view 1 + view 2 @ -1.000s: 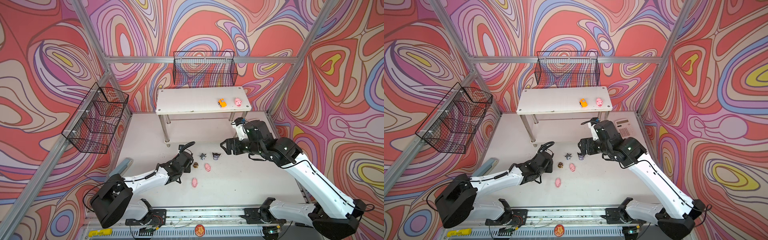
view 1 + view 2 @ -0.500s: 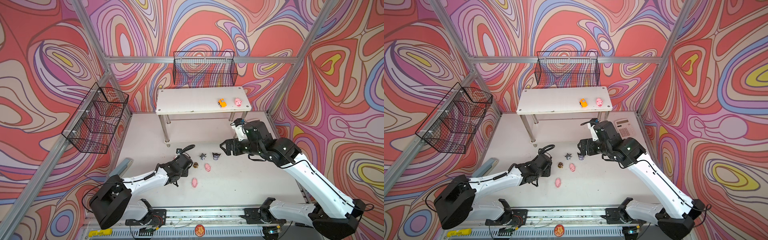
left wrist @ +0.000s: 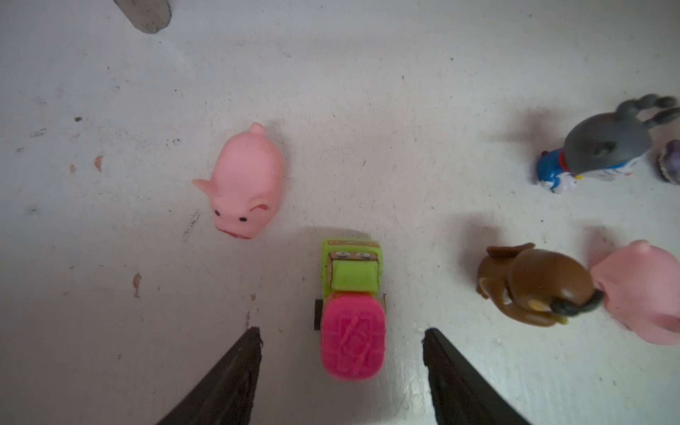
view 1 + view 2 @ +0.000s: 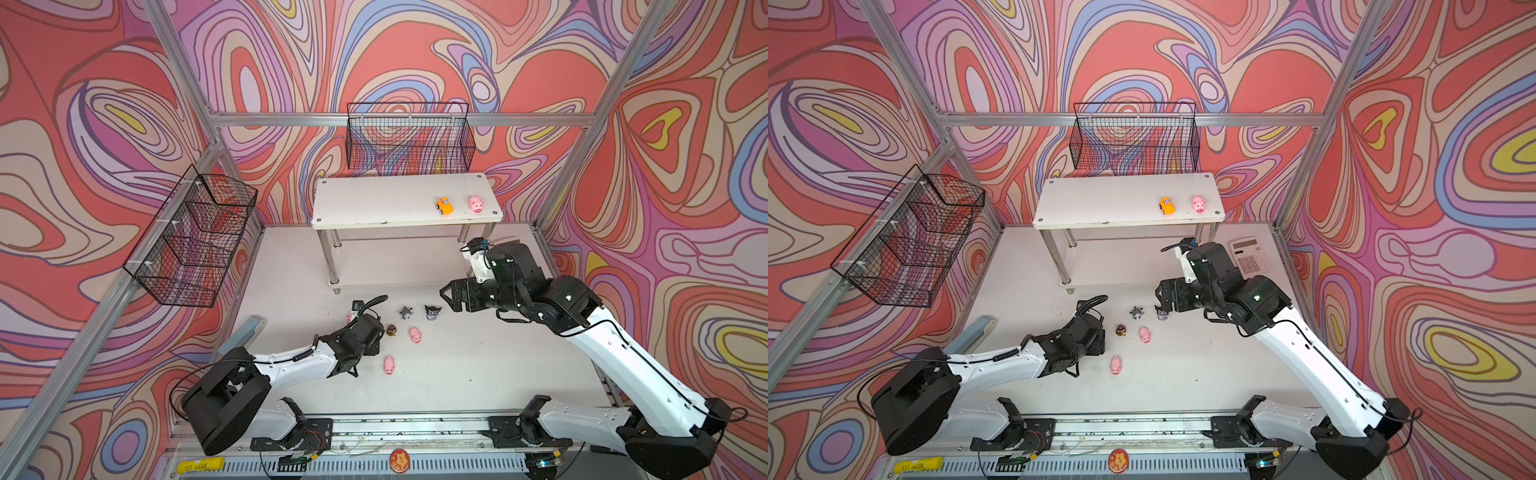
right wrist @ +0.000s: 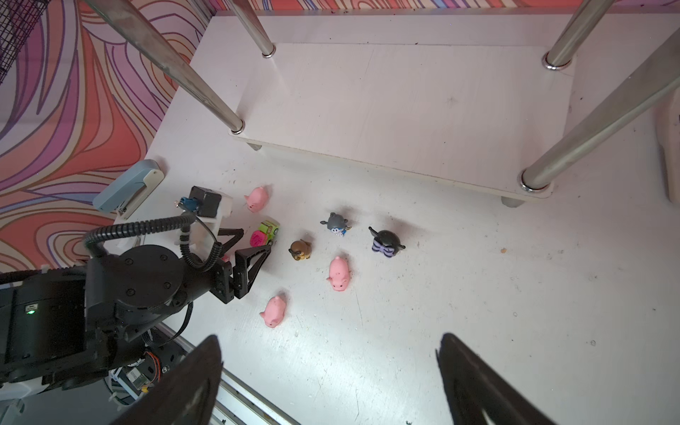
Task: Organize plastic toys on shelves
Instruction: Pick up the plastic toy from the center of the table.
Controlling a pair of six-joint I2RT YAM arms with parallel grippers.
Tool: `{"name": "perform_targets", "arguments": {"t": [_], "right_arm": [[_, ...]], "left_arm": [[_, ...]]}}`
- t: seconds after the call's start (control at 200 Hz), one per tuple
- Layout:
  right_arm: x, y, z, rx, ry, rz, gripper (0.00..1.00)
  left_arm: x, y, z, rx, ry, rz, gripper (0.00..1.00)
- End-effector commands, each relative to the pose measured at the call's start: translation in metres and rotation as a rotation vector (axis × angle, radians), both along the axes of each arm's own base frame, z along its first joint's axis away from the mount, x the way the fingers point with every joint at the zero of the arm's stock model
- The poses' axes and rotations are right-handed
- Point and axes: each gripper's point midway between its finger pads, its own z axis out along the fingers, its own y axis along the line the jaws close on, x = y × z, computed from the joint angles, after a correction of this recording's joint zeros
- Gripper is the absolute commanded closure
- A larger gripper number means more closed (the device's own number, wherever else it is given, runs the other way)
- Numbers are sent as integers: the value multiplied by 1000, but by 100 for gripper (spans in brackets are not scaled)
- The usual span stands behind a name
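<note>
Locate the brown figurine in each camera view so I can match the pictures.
Top view: brown figurine on the table, lower middle.
Top view: the same spot.
Left wrist: between the pink-green car and a pink pig.
Right wrist: the figurine between the same two.
Shared landmark: that pink pig, beside it in all four.

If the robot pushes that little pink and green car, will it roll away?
Probably: the pink-green car shows a black wheel at its side, so a nudge along its length could roll it. It looks like small hard plastic, so likely light and stiff. Sideways, it may just slide.
</note>
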Motion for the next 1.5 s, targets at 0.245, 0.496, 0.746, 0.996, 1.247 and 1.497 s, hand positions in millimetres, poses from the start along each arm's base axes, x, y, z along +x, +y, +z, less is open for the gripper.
{"name": "perform_targets", "arguments": {"t": [0.245, 0.496, 0.746, 0.996, 1.247, 1.497], "right_arm": [[-1, -3, 4, -13, -6, -6, 4], [-2, -4, 8, -11, -11, -8, 4], [-3, -6, 7, -13, -7, -10, 4], [-5, -9, 10, -16, -11, -16, 4], [-6, -9, 10, -15, -8, -19, 4], [-7, -9, 10, -12, -3, -16, 4]], "left_arm": [[14, -7, 5, 6, -46, 12, 31], [16, -7, 1, 28, -40, 12, 41], [17, -8, -2, 26, -42, 16, 50], [17, -9, -7, 37, -32, 7, 55], [18, -9, -5, 34, -37, 13, 62], [18, -8, -7, 42, -33, 17, 73]]}}
